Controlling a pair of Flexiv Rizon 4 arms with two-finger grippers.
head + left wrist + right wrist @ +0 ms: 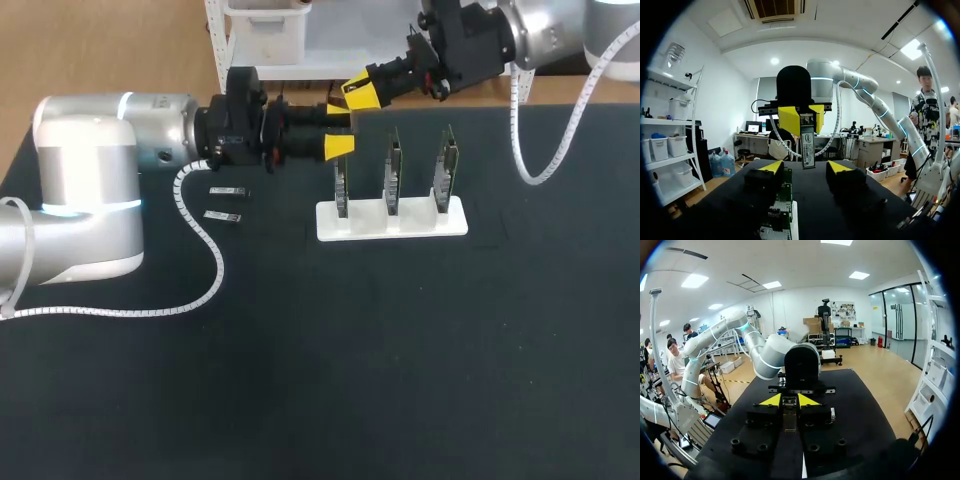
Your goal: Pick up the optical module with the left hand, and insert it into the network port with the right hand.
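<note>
The optical module [807, 148], a slim metal bar with a label, is pinched between the yellow tips of my right gripper [801, 120]. In the right wrist view the module [789, 412] lies between that gripper's [789, 401] closed fingers. My left gripper [340, 128] faces it from the left with its fingers spread, and the module's end hangs in the gap without touching them [805, 169]. My right gripper [358, 92] is above the rack's left end. The green network boards [392, 170] stand upright in a white rack [455, 222].
Two more optical modules [229, 190] [222, 216] lie on the black table under my left arm. The left arm's white cable [205, 255] loops across the mat. The rack and boards [784, 202] sit just below the left gripper.
</note>
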